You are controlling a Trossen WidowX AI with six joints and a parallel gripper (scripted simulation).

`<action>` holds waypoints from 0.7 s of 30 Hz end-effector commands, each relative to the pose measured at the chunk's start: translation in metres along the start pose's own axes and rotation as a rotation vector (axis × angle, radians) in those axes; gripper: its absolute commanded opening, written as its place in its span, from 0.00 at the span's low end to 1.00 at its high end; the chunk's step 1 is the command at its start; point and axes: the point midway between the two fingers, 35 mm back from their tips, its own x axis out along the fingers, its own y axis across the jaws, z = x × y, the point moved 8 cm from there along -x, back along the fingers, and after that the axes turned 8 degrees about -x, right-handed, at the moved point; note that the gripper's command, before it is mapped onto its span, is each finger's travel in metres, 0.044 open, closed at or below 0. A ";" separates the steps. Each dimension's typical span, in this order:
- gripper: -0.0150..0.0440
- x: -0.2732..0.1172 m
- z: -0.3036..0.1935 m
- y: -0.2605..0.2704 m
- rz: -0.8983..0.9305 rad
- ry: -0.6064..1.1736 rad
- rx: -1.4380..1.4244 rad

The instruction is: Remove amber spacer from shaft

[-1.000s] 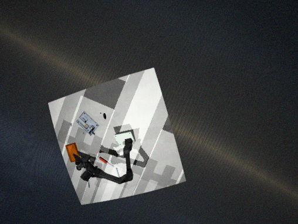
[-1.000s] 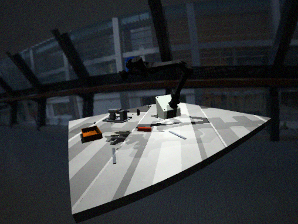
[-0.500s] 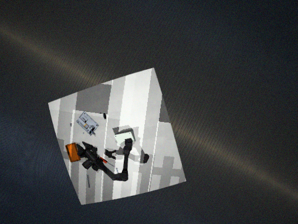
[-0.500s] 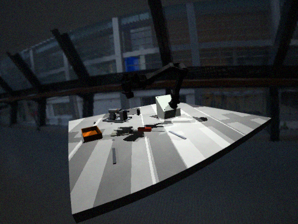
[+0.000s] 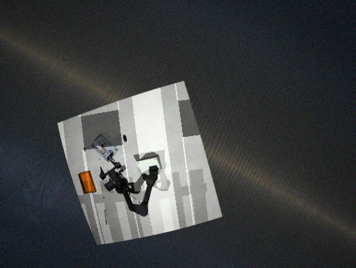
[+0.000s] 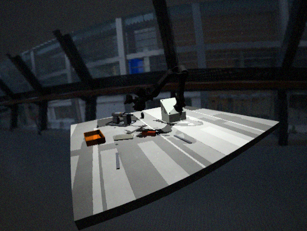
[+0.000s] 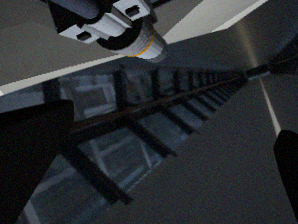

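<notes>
The shaft fixture (image 5: 111,146) (image 6: 117,118), a grey assembly on a flat base, stands at the table's far left. An amber band (image 5: 101,149) (image 7: 145,50) shows on it; the wrist view has it near the tip of a grey stepped round part (image 7: 119,39) among pale slotted brackets (image 7: 75,33). Which block is the big housing, and how far the shaft is in, I cannot tell. My gripper (image 5: 109,168) (image 7: 176,124) is open and empty, above the table and just beside the fixture. In the wrist view the fixture is above the gap between the fingers, not within it.
An orange tray (image 5: 80,182) (image 6: 96,142) lies left of the arm. A pale slanted box (image 5: 147,163) (image 6: 168,110) stands by the arm's base. A red-handled tool (image 6: 148,133), a pale flat block (image 6: 123,137), grey bars (image 6: 117,161) (image 6: 183,139) and a small black object (image 5: 125,137) (image 6: 142,115) are around.
</notes>
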 end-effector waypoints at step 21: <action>1.00 0.007 0.034 0.052 0.001 -0.188 -0.538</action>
